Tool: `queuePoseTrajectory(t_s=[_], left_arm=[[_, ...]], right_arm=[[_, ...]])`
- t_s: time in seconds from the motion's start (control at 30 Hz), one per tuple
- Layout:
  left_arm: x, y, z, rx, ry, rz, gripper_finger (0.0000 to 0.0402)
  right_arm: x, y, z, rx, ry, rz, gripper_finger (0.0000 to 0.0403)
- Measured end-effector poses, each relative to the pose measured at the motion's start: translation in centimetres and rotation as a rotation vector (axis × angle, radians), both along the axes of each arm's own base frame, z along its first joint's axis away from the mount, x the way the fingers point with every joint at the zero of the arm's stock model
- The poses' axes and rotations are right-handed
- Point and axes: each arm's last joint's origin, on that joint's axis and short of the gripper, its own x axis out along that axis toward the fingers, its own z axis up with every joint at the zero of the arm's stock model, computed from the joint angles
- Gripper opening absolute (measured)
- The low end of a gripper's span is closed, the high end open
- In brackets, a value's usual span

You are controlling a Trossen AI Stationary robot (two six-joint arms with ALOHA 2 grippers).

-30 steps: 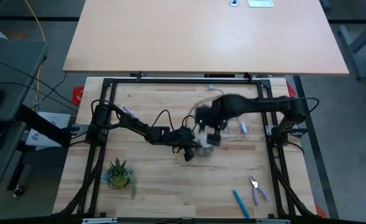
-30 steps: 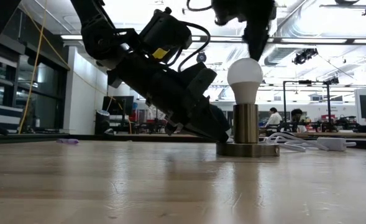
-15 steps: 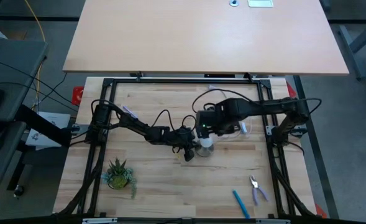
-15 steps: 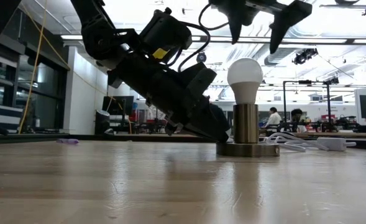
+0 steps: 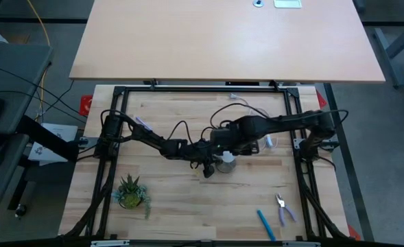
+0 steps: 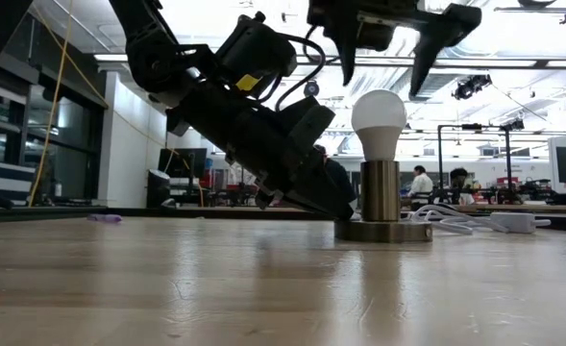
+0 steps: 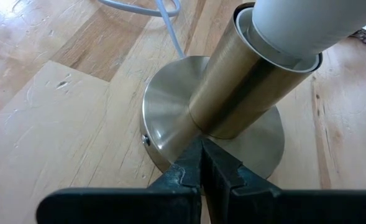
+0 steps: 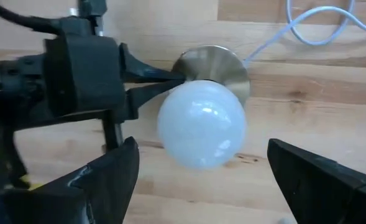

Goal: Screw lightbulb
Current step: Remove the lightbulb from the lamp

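Note:
The white lightbulb (image 6: 379,117) stands upright with its base in the brass socket (image 6: 381,190), whose round foot (image 6: 383,231) rests on the table. My right gripper (image 6: 383,58) is open just above the bulb (image 8: 201,124). Its two fingers stand on either side of the bulb's top and touch nothing. My left gripper (image 7: 201,155) is shut, and its fingertips lie on the socket's round foot (image 7: 170,118). In the high view both grippers meet at the bulb (image 5: 227,160) in the middle of the table. My left gripper has its shut fingertips (image 7: 195,163) on the top of the socket's round foot (image 7: 184,144), near the rim and just in front of the brass tube. The fingers slant down from the table's left side. The foot lies flat on the table.
The socket's white cord (image 5: 267,140) loops toward the table's right. A small green plant (image 5: 132,192) stands at the near left. Pliers (image 5: 282,206) and a blue pen (image 5: 265,224) lie at the near right. People show in the room behind (image 6: 422,183).
My right gripper has turned about its wrist above the bulb: a second ago its fingers showed edge-on, and now they stand apart on either side of the bulb's top. It has also moved a little sideways. The bulb, the socket and my left gripper have stayed still.

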Motion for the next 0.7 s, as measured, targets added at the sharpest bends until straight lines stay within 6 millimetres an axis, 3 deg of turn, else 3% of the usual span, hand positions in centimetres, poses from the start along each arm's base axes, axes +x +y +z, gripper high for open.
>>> queuePoseTrajectory(t_s=[0.37,0.7], left_arm=[[0.0,0.0,0.0,-0.011,0.004,-0.015,0.0],[0.0,0.0,0.0,-0.011,0.005,-0.015,0.0]], right_arm=[[1.0,0.1,-1.7,-0.022,0.042,-0.01,0.0344],[1.1,-0.2,-1.9,-0.051,0.055,-0.001,0.0344]])
